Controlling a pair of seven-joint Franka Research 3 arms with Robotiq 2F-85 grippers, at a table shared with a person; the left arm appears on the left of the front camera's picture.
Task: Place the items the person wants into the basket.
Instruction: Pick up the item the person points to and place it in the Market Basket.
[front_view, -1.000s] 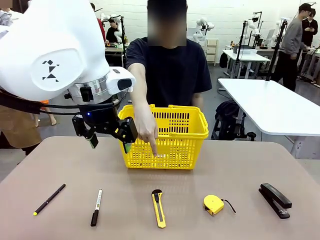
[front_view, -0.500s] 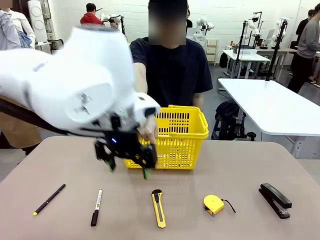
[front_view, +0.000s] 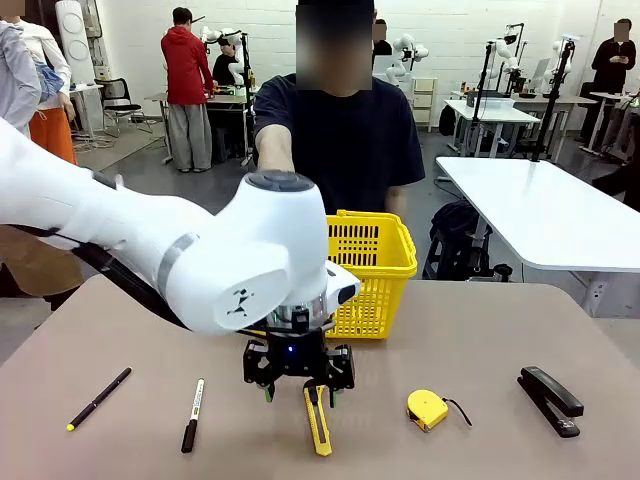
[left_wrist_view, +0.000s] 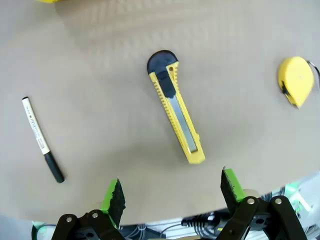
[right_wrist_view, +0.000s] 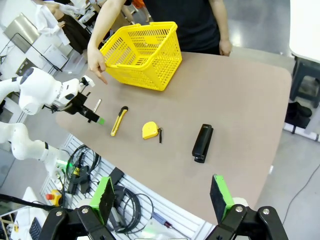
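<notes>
The pen (front_view: 98, 399) and the marker (front_view: 192, 414) lie flat at the table's left. At centre, the left gripper (front_view: 297, 397) hangs with fingers spread wide, gripping nothing. The utility knife (left_wrist_view: 176, 121) lies on the table directly below, clear of both fingers. The basket (front_view: 375, 270) stands just behind.

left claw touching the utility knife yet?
Apart. Left wrist view: the open left claw hangs over the utility knife; bare table shows all around the knife, between it and both green fingertips.
</notes>
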